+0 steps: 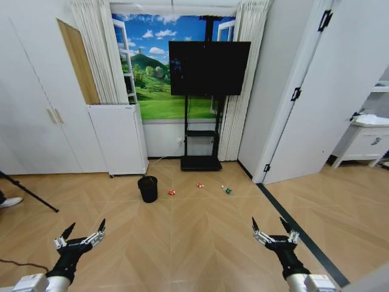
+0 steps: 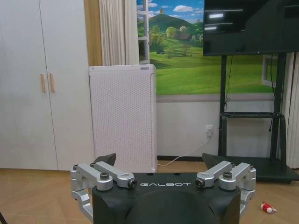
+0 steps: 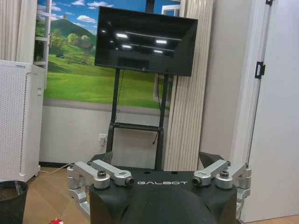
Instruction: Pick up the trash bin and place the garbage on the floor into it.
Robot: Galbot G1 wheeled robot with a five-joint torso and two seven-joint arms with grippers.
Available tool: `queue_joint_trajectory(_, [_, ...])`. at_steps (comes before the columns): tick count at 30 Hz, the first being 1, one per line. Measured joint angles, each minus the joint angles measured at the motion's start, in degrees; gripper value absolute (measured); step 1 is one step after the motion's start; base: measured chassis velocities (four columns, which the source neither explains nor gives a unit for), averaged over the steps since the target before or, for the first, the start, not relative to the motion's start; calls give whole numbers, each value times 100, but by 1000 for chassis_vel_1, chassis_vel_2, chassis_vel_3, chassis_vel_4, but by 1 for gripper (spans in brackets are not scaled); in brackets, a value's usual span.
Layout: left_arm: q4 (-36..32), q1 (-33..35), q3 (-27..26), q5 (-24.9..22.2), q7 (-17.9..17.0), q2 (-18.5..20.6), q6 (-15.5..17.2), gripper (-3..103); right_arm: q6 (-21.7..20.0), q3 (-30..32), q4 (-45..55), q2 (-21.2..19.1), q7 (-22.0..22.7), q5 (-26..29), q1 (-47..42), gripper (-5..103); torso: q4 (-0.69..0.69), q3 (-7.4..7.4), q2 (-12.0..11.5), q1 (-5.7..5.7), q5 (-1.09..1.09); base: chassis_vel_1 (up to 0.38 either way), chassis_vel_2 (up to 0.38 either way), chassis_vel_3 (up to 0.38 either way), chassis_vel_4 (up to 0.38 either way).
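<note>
**Both grippers spread, bin and litter ahead**

Fingers on the left gripper (image 1: 82, 233) are spread wide, holding nothing, well above the floor (image 1: 194, 243). Well ahead of it stands the trash bin (image 1: 148, 188), upright, near the white appliance (image 1: 118, 139). Rightward from the bin lie three small pieces of garbage in a loose row: a red-and-white piece (image 1: 171, 192), another (image 1: 199, 185), then what looks like a small bottle (image 1: 227, 190). Farthest right, the right gripper (image 1: 272, 230) hangs equally spread and empty.
</note>
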Motion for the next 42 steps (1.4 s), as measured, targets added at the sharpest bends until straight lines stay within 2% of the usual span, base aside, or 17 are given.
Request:
queue_joint_trajectory(14, [4, 2, 30, 41, 7, -3, -12, 100, 106, -35, -92, 14, -136, -43, 9, 100, 0, 1, -1, 2, 1, -202, 203, 220, -216])
queue_joint_trajectory(22, [16, 1, 61, 74, 19, -3, -15, 100, 151, -13, -127, 28, -124, -42, 22, 100, -1, 2, -2, 3, -2, -343, 344, 352, -357])
queue_joint_trajectory(23, [15, 4, 61, 79, 19, -2, -15, 100, 157, -15, -130, 33, -124, -41, 21, 100, 0, 2, -1, 4, 4, -361, 368, 383, -393])
queue_joint_trajectory(26, [16, 7, 59, 79, 24, 0, -17, 100, 170, -26, -132, 43, -122, -47, 19, 100, -1, 1, -2, 3, -4, -363, 364, 381, -367])
queue_joint_trajectory(28, [15, 9, 57, 79, 27, 0, -22, 100, 174, -29, -135, 43, -122, -50, 21, 100, 1, 3, -2, 5, 4, -359, 363, 353, -363])
queue_joint_trajectory(31, [16, 13, 56, 83, 29, 0, -26, 100, 180, -26, -151, 33, -122, -53, 28, 100, 0, 1, -1, 3, -4, -348, 349, 375, -360])
queue_joint_trajectory(34, [15, 18, 60, 83, 30, 0, -28, 100, 182, -13, -163, 9, -121, -52, 38, 100, 1, 2, -1, 3, 6, -334, 333, 350, -337])
queue_joint_trajectory(35, [15, 18, 67, 81, 29, 1, -29, 100, 182, -5, -165, 1, -119, -51, 41, 100, 1, 1, -1, 2, -3, -350, 352, 368, -319])
queue_joint_trajectory(37, [15, 18, 76, 80, 29, 4, -28, 100, 182, -4, -168, -2, -117, -50, 43, 100, -1, 1, -1, 1, -4, -339, 342, 368, -341])
queue_joint_trajectory(39, [14, 23, 76, 82, 30, 8, -36, 100, 182, -5, -175, -4, -117, -53, 46, 100, 0, 1, -1, 2, 6, -337, 339, 331, -355])
queue_joint_trajectory(42, [15, 25, 76, 81, 29, 12, -38, 100, 182, -9, -180, 0, -118, -68, 45, 100, 0, 0, 0, 1, -6, -367, 368, 333, -366])
